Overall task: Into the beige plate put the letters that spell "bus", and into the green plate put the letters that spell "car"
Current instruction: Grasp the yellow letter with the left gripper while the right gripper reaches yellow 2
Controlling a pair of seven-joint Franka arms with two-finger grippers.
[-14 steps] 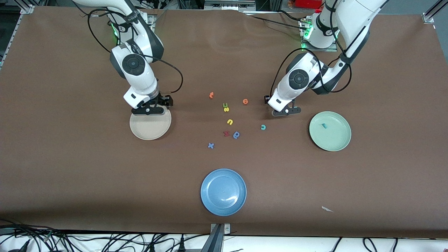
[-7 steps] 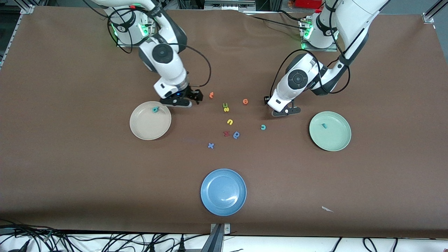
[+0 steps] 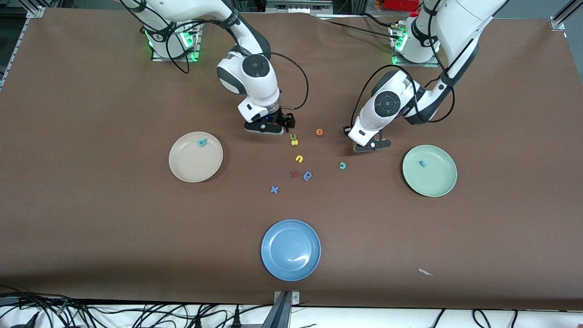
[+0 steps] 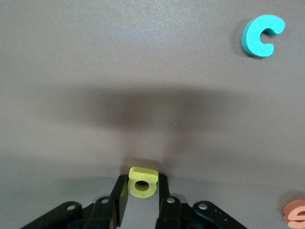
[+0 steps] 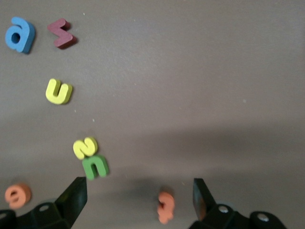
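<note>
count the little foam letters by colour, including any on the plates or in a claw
teal foam letters: 3
yellow foam letters: 3
orange foam letters: 2
blue foam letters: 2
green foam letter: 1
dark red foam letter: 1
total: 12

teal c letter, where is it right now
In the front view the teal c lies on the bare table, toward the left arm's end of the letter cluster, nearer the camera than the left gripper.
</note>
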